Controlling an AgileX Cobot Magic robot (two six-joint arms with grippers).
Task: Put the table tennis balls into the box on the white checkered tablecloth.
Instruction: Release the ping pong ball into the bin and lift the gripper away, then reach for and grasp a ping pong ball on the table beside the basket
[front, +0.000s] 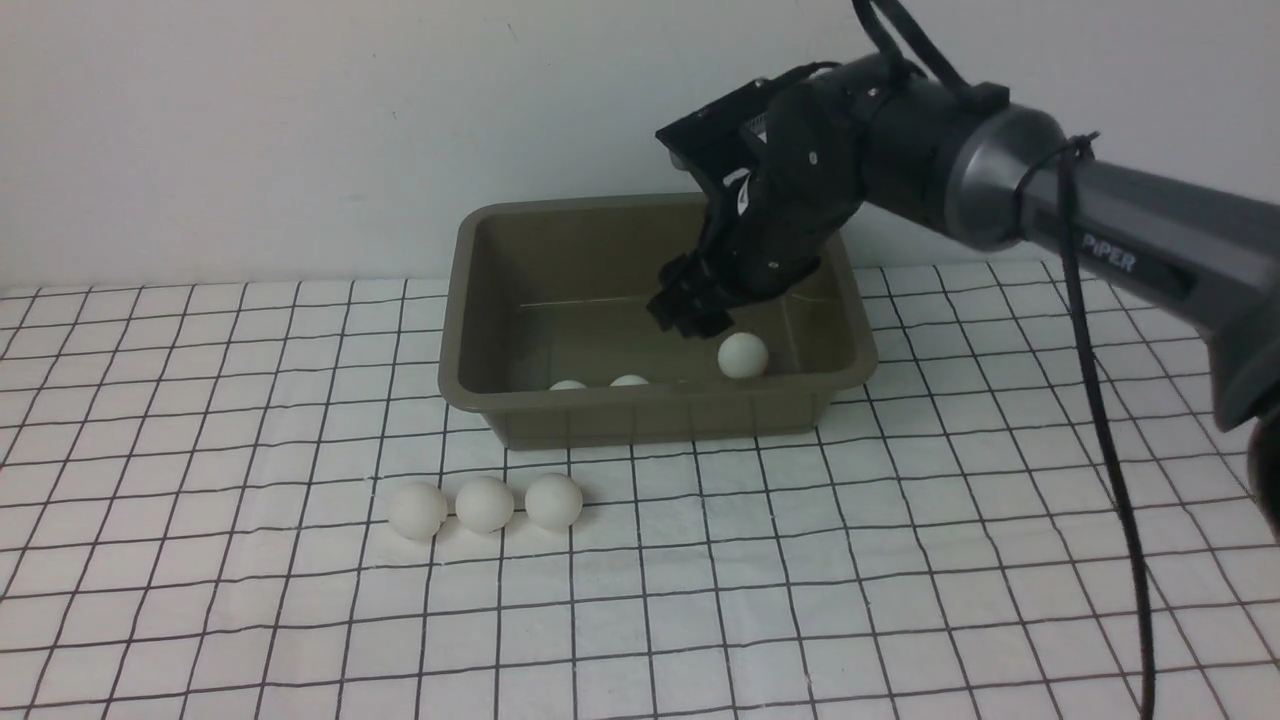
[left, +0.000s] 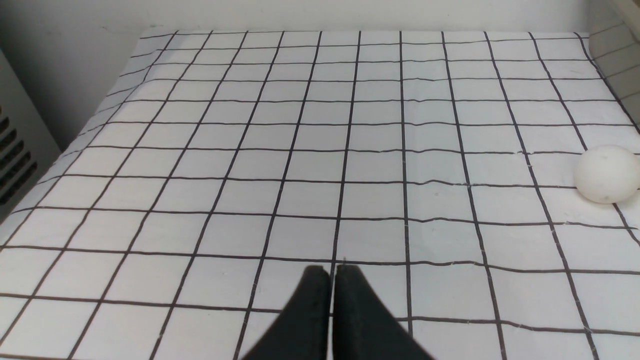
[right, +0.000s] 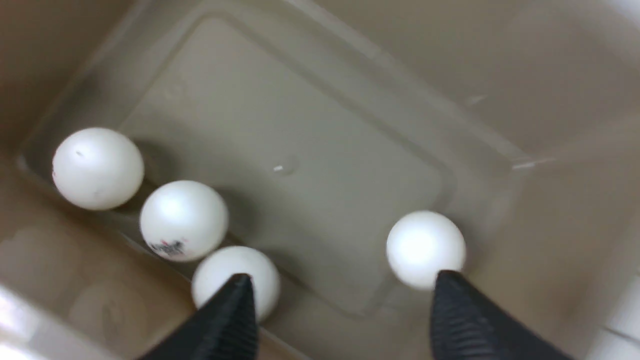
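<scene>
The olive-brown box (front: 476, 300) stands on the white checkered tablecloth (front: 800, 600). My right gripper (front: 690, 315) hangs inside it, open and holding nothing (right: 344, 277). A white ball (front: 743, 355) is just below its fingertips, free of them (right: 425, 247). Three more balls sit along the box's near wall (right: 98, 167) (right: 183, 220) (right: 235, 280); the middle one has a dark logo. Three balls lie in a row on the cloth in front of the box (front: 417, 511) (front: 484, 503) (front: 553, 500). My left gripper (left: 332, 272) is shut over bare cloth, with one ball (left: 606, 173) off to its side.
A plain white wall rises right behind the box. The right arm (front: 1100, 230) reaches in from the right, with a black cable (front: 1100, 430) hanging from it over the cloth. A grey vented panel (left: 15, 155) stands beside the table's edge in the left wrist view.
</scene>
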